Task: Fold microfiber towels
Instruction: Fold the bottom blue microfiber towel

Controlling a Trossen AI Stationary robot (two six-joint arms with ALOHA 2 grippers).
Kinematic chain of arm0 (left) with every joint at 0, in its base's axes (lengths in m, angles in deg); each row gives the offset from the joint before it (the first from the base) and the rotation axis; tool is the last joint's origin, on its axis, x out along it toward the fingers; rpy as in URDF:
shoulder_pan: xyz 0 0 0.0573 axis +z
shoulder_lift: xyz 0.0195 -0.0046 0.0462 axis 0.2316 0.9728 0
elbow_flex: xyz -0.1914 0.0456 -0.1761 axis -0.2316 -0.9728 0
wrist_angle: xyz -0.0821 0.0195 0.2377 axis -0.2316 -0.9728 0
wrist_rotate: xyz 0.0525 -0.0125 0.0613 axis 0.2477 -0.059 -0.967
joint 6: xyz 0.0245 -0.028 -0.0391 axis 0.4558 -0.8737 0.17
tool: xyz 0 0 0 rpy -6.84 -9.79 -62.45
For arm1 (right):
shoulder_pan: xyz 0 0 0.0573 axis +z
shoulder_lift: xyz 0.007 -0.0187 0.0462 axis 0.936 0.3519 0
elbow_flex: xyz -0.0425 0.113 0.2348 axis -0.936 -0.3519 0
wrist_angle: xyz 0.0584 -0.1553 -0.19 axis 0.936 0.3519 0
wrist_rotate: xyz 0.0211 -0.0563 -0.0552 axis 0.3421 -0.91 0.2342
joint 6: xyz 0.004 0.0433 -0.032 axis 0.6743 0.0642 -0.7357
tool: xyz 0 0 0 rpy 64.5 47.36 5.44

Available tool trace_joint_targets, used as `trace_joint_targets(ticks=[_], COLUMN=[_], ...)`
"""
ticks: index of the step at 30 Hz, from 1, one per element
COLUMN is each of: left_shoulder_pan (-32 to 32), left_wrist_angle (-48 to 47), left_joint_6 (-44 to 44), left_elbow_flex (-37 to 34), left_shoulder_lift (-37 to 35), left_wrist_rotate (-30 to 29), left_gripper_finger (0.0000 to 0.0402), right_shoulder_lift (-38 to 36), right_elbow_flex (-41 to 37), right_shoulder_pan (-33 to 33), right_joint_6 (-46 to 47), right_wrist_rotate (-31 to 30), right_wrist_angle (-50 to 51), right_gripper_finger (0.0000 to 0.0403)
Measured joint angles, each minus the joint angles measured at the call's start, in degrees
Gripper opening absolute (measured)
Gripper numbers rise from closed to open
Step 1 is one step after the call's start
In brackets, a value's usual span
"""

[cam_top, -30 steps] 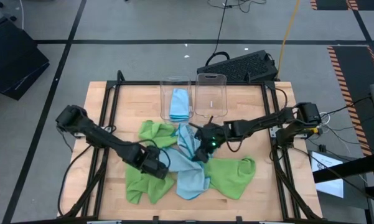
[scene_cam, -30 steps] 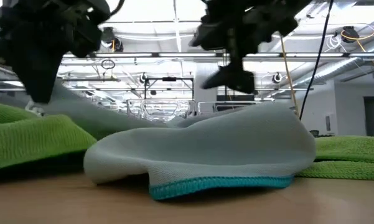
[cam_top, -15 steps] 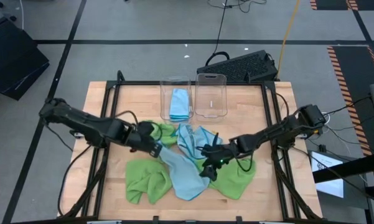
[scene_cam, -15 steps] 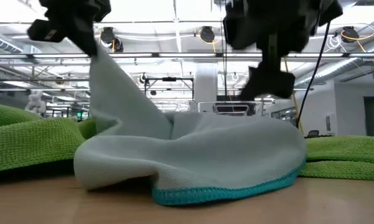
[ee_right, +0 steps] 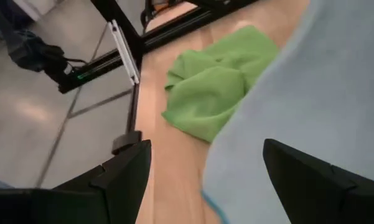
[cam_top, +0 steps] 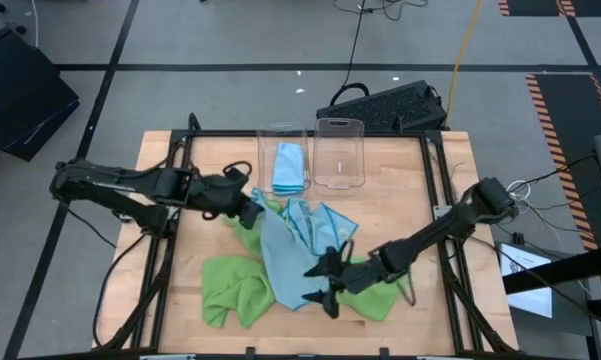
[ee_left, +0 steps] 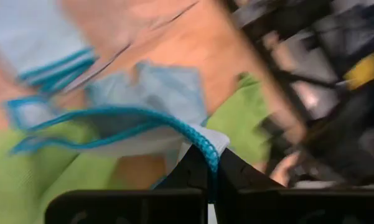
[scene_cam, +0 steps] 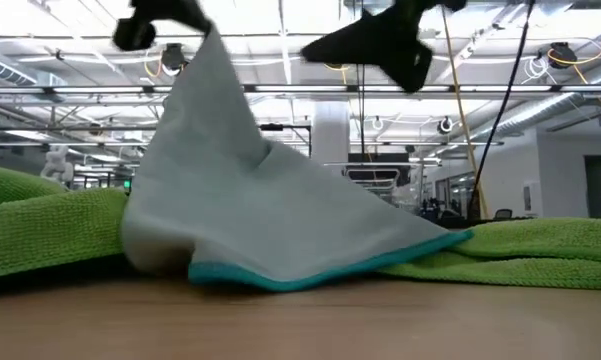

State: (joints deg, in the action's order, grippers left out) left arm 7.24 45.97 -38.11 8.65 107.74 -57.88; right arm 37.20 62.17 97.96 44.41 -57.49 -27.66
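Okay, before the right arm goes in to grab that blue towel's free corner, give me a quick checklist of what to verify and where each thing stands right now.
1. Left gripper shut on the light blue towel, hem pinched between its fingers in the left wrist view: ok.
2. Towel lifted off the table: partly; one corner is raised, the rest still drapes on the wood in the low view: not ok.
3. Right gripper open and empty, at the towel's near edge: ok.
4. Free corner exposed for a clean pinch: cannot tell.
5. Green towels clear of the blue one: not ok, they lie under and beside it.
6. Clear bins out of the working area: ok.
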Motion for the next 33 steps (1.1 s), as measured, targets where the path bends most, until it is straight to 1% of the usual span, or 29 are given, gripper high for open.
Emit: trace_joint_targets(ticks=[4, 5, 9, 14, 18, 22, 27, 33], left_shoulder_pan=[2.24, 2.78, 4.24, 5.62, 7.23, 8.69, 9.29, 9.29], left_wrist_angle=[6.03, 6.67, 5.95, 3.52, 3.13, 3.02, 2.92, 2.91], left_joint_6=[3.84, 4.64, 7.46, 10.74, 12.47, 14.21, 15.11, 15.25], left_elbow_flex=[0.00, 0.06, 0.07, 0.03, 0.05, 0.00, 0.00, 0.00], left_shoulder_lift=[-0.03, -0.03, 0.04, -0.64, -1.33, -1.54, -1.52, -1.49], left_wrist_rotate=[3.01, 3.89, 6.29, 7.01, 7.06, 8.46, 9.76, 9.78], left_gripper_finger=[0.0002, 0.0002, 0.0002, 0.0002, 0.0002, 0.0001, 0.0003, 0.0003], right_shoulder_lift=[9.35, 11.64, 19.30, 25.45, 26.81, 26.69, 26.63, 26.66], right_elbow_flex=[8.08, 10.44, 18.51, 23.72, 24.42, 24.42, 24.42, 24.42], right_shoulder_pan=[0.40, 0.43, -0.13, -0.35, 1.53, 3.35, 3.82, 1.63], right_joint_6=[0.87, 0.94, 2.09, 5.21, 8.24, 10.95, 12.55, 11.00], right_wrist_rotate=[-0.31, -1.51, -6.84, -7.28, -7.81, -11.78, -13.30, -13.11], right_wrist_angle=[2.35, 4.09, 9.31, 9.23, 11.70, 17.21, 16.97, 14.90], right_gripper_finger=[0.0274, 0.0266, 0.0238, 0.0224, 0.0207, 0.0193, 0.0192, 0.0191])
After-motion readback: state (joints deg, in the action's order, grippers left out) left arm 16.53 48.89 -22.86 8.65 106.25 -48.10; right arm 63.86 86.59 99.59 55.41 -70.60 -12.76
